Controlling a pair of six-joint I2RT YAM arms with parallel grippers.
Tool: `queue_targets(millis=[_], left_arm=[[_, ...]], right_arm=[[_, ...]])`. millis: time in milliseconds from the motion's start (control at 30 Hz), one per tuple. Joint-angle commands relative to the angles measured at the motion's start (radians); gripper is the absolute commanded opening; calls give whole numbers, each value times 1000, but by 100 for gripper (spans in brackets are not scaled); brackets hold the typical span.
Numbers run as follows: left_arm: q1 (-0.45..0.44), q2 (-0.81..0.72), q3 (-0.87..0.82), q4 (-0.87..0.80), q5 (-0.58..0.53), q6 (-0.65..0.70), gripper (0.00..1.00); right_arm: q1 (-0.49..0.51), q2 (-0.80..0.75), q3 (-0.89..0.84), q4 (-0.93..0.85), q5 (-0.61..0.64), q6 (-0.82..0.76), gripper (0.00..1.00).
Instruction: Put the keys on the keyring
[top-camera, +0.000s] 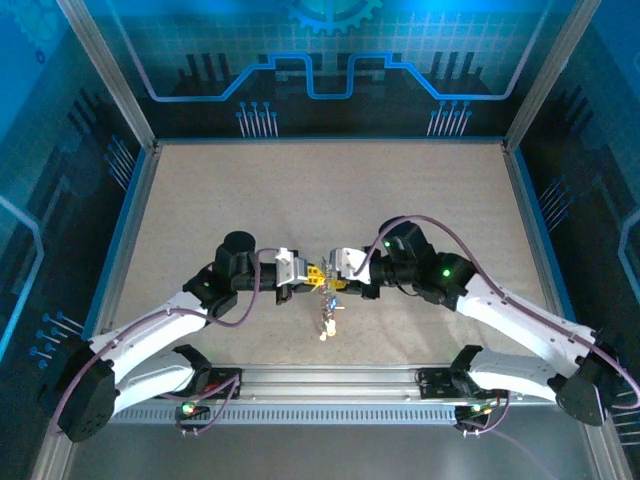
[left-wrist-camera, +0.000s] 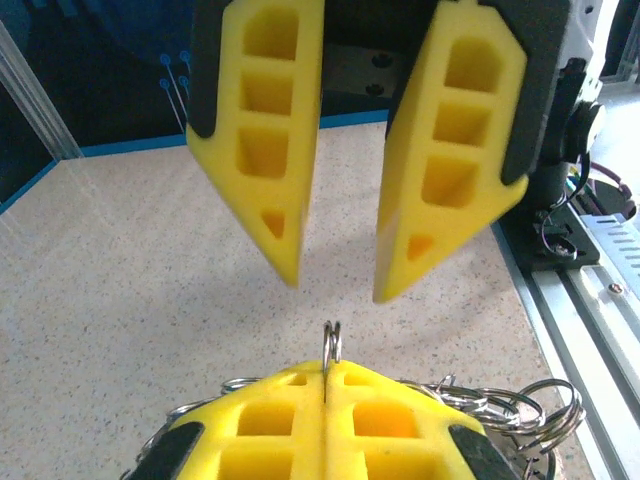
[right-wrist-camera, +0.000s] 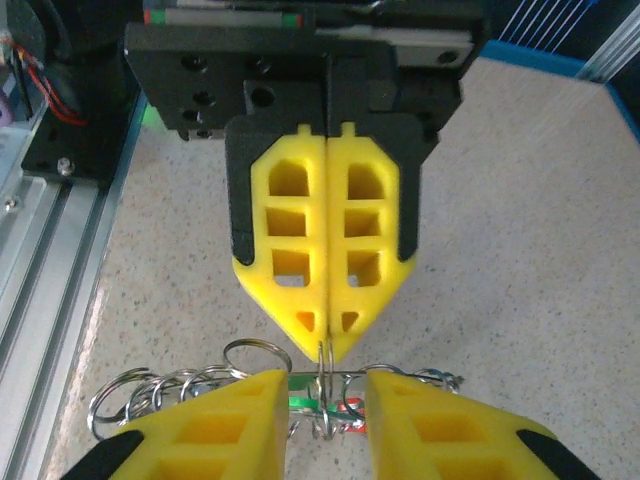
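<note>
Right, we see left gripper (right-wrist-camera: 327, 350) clamped on keyring (left-wrist-camera: 332, 342) edge, right gripper (left-wrist-camera: 337, 292) fingers apart, facing it, keys (top-camera: 327, 322) bunched just beside.

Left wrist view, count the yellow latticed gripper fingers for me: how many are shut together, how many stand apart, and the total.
Shut together, left gripper, pinching a thin silvery metal ring: 2
Standing apart, right gripper: 2
Total: 4
</note>
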Motion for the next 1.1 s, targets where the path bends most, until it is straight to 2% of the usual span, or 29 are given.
queue_targets(millis=[0,167,333,367,467,533,800,1067], left_arm=[[7,-20,-33,157,65,-59,0],[11,-2,-42,232,129,-88,0],[16,3,-55,289,136,-111,0],[16,2,-58,295,137,-112,0],[16,12,-59,312,149,-122,0],[16,20,-65,345,151,-140,0],[16,46,-90,449,143,-190,0],[15,63,-103,514,146,-217,0]], right_arm=[[-26,-41,-57,66,-66,44,26],[-36,-50,-79,77,-91,65,26],[-35,-37,-89,108,-103,83,22],[-34,-35,-90,113,-102,84,20],[-34,-16,-80,118,-120,87,6],[-35,-3,-74,119,-133,87,3],[-28,29,-68,148,-165,91,14],[-28,51,-66,167,-167,93,14]])
